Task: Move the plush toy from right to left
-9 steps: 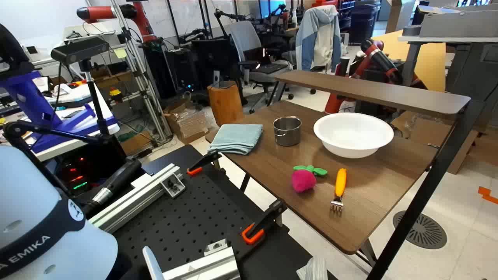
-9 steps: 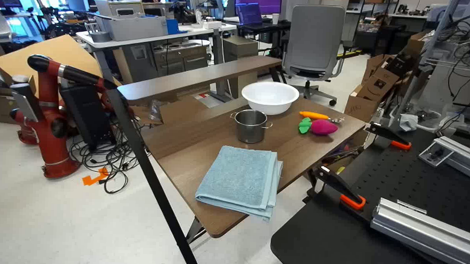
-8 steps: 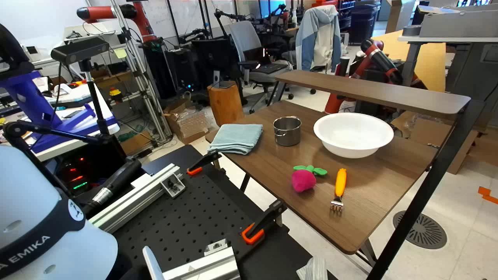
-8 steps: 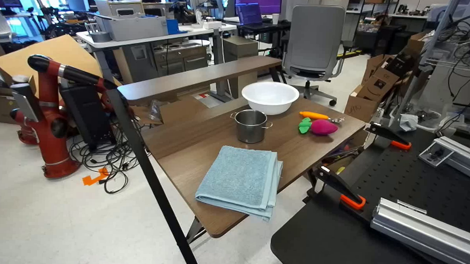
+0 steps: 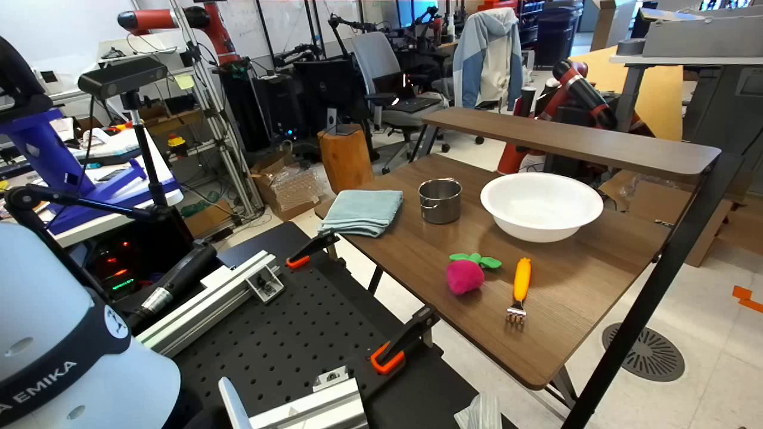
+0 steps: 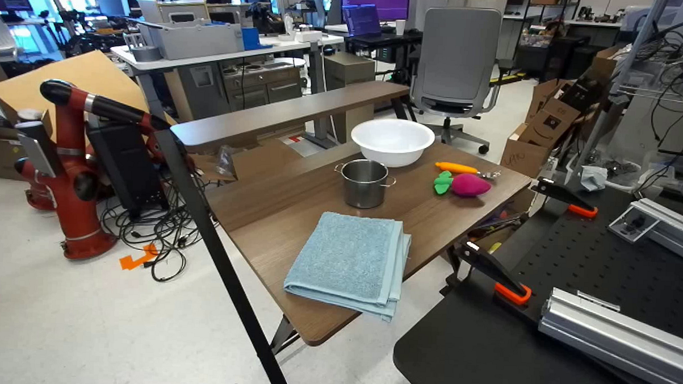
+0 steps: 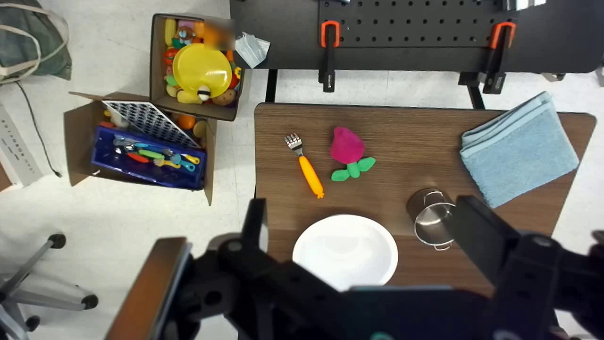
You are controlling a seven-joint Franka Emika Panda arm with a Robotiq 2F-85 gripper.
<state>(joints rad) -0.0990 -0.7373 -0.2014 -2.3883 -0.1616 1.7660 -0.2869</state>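
In the wrist view the pincer (image 7: 363,212) is seen spread, its two fingers (image 7: 481,231) held wide apart. By its dark body the white bowl (image 7: 347,248) is partly hidden. Beyond, the magenta-pink plush toy (image 7: 348,146) is seen lying on the brown desk (image 7: 410,141), its green leaves (image 7: 365,164) pointed toward the bowl. Just beside it, but apart, a fork (image 7: 310,172) with an orange-yellow handle is laid, tines toward the edge faced by a black bench (image 7: 406,59). On the toy's other side a metal pot (image 7: 432,222) is set upright near the bowl, and a folded light-blue cloth (image 7: 521,148) is placed near a corner, partly overhanging. Two orange-and-black clamps (image 7: 329,56) are fastened to the bench. In both exterior views a raised shelf (image 5: 572,138) is seen along the desk's side opposite the bench.
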